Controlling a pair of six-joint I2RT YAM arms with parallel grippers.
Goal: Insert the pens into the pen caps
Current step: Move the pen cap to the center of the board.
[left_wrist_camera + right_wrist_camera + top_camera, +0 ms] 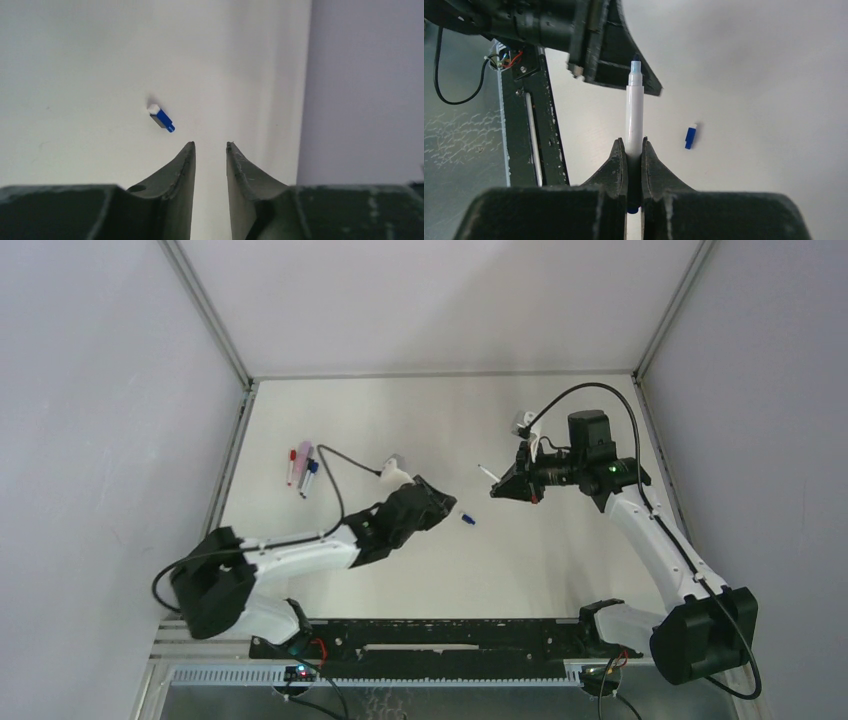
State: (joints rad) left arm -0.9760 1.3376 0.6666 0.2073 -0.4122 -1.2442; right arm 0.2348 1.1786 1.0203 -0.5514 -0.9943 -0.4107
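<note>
— What lay at the far left of the worktop (420,420)?

— A cluster of pens (302,470), pink, red and blue, lay close together near the left wall. Whether they were capped could not be told from above.

— And the left arm?

— It reached towards the middle of the worktop. The left claw (210,146) was open only a little, with a narrow gap between its fingers and nothing in it.

— Where was the cap?

— The blue cap (162,118) lay on its side on the worktop, just beyond the left claw's tips and a little left of the gap in the wrist view. It touched neither finger. From above, the blue cap (467,519) lay between the two arms, nearer the left one.

— What did the right arm have?

— The blue-and-white pen (634,110). The right claw (634,150) was closed on the white barrel, and the dark tip stuck out beyond the fingers. In the top view the blue-and-white pen (487,474) pointed left, up and to the right of the cap and apart from it.
</note>
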